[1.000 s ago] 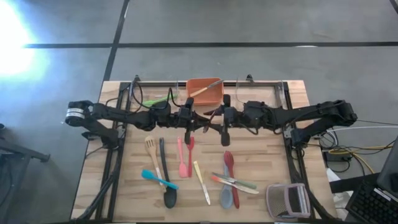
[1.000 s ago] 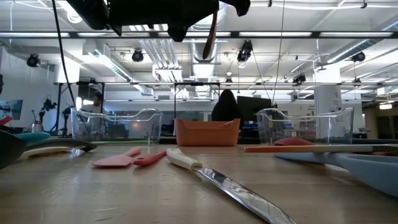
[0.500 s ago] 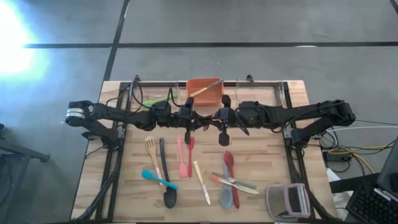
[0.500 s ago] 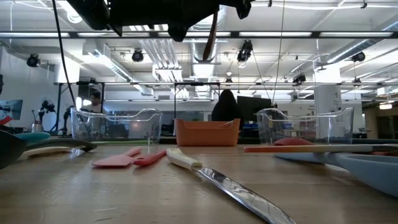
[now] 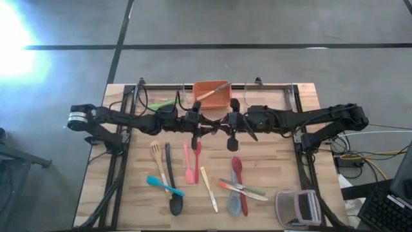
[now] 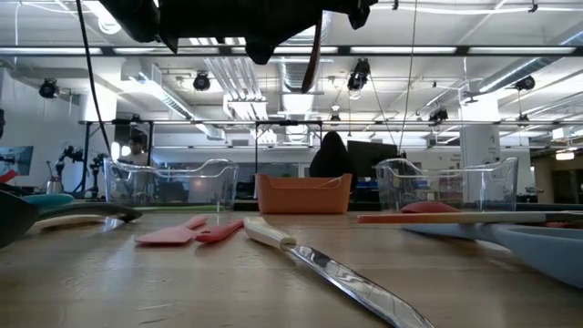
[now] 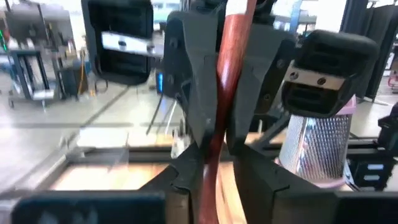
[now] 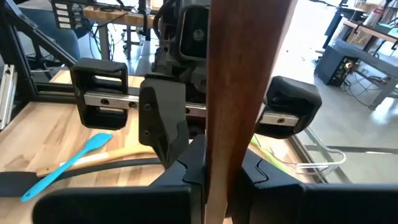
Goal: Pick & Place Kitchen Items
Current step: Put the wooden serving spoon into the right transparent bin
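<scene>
Pale wooden tabletop (image 5: 270, 154) fills my overhead view, with an orange rectangular bin (image 5: 212, 95) at its far edge. Both arms reach in to the middle, just in front of that bin, where the left gripper (image 5: 195, 127) and right gripper (image 5: 230, 127) face each other closely. Between them is a dark red-brown long-handled utensil (image 6: 312, 56), held above the table. On each wrist camera I see that arm's own fingers around the handle (image 7: 227, 81), one on each side, but only the right gripper is clamped on it; the left is opening to let go. The rest lie loose on the wood nearer me: among them a pink spatula, a pink-red utensil, a blue spatula (image 5: 164, 185), a black spoon (image 5: 172, 183) and a red spoon (image 5: 236, 169).
</scene>
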Robot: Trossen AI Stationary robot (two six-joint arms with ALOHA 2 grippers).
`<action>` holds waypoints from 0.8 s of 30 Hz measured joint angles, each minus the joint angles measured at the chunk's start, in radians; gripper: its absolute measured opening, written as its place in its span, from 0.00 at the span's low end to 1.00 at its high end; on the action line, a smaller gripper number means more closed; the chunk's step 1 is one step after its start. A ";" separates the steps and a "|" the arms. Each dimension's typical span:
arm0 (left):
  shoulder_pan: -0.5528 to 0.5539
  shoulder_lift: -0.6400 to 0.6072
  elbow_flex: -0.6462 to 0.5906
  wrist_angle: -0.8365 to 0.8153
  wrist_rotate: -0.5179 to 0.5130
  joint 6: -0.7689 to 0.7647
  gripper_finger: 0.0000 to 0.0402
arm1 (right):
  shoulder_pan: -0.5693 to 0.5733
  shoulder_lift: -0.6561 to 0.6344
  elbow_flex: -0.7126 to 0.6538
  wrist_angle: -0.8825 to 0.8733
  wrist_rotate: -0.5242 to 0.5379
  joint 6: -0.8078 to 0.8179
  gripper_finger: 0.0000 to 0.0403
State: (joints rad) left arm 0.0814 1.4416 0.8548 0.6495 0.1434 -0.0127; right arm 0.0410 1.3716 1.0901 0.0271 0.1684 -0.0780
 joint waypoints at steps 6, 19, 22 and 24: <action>0.000 -0.001 0.057 -0.192 -0.004 0.009 0.40 | 0.000 -0.002 0.000 -0.002 0.000 0.003 0.06; -0.001 -0.001 0.071 -0.318 -0.003 -0.006 0.69 | -0.001 -0.079 0.000 -0.162 0.147 -0.004 0.06; -0.001 -0.002 0.072 -0.361 -0.004 -0.009 0.68 | -0.003 -0.128 0.000 -0.235 0.168 0.000 0.06; -0.001 -0.002 0.072 -0.390 -0.004 -0.017 0.68 | -0.007 -0.162 0.000 -0.288 0.179 0.017 0.06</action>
State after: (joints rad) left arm 0.0804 1.4395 0.9264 0.2597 0.1398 -0.0300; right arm 0.0342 1.2101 1.0897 -0.2610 0.3478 -0.0609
